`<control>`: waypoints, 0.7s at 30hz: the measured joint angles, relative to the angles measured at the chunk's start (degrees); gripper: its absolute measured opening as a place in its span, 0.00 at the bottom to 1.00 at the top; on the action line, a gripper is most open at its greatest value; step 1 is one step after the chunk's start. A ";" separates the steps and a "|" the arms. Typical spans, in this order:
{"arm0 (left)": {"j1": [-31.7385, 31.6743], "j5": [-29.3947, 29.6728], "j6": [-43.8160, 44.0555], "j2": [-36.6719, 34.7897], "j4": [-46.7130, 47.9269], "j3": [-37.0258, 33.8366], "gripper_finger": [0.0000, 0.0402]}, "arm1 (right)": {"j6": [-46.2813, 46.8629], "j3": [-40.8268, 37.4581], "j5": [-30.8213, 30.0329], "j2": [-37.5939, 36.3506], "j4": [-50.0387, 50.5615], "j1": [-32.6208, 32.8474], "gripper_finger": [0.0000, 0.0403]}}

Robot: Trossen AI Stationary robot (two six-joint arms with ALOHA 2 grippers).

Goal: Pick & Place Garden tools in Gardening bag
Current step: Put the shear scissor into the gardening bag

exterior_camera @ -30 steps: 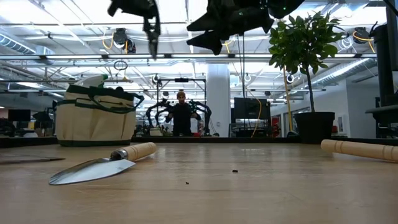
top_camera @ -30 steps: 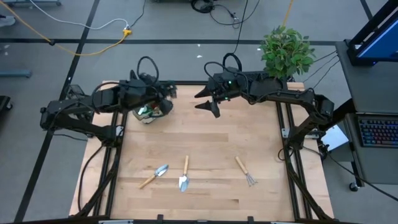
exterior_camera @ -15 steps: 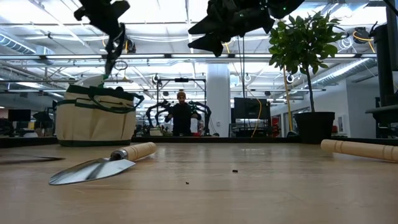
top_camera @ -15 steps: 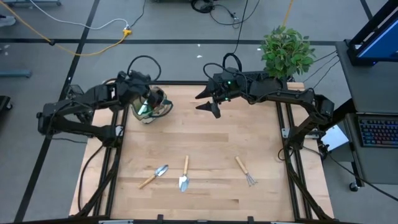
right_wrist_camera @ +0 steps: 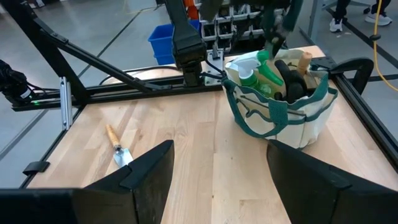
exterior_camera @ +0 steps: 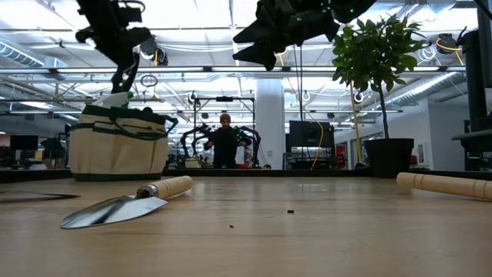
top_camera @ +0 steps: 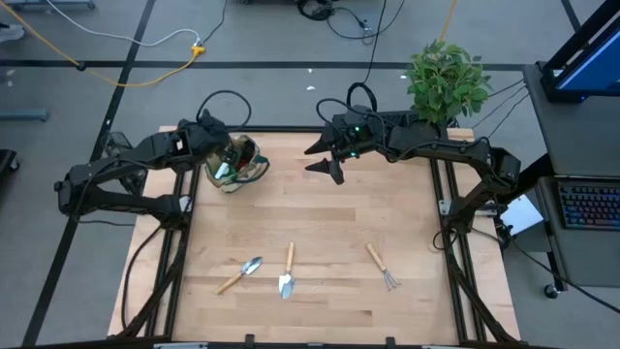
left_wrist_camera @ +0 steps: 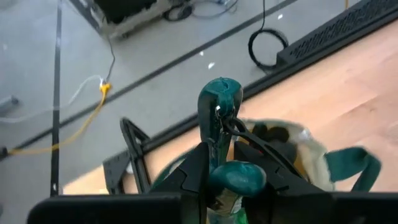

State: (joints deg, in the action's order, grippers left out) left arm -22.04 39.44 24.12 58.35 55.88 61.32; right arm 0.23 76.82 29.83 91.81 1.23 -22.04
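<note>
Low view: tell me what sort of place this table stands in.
Probably a robotics lab or workshop in a large open hall. Exposed ceiling beams with hanging cables run overhead, another dark two-armed robot rig stands behind a person, and a keyboard sits beside the table.

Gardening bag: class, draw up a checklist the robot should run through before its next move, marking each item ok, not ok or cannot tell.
1. Left claw is over the gardening bag: ok.
2. Teal-handled tool is gripped in the left claw: ok.
3. Bag stands upright, mouth open: ok.
4. Room left inside for this tool: cannot tell.
5. Right claw is open, raised and away from the bag: ok.
6. All tools packed: not ok; two trowels and a fork rake lie on the table.
</note>
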 joint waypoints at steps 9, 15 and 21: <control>-1.53 -0.77 3.12 -1.22 -7.68 -9.97 0.16 | -0.92 0.00 0.19 0.00 0.02 0.00 0.61; -4.06 -1.51 2.75 -1.18 -15.81 -15.58 0.16 | -0.83 0.00 0.22 0.00 0.66 0.00 0.62; -6.21 -4.89 2.82 -1.18 -19.60 -19.14 0.16 | -0.74 0.00 0.22 0.00 0.79 0.00 0.61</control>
State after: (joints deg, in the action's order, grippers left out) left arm -28.25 34.55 26.94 57.17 36.28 42.19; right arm -0.51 76.82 30.04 91.81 2.03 -22.04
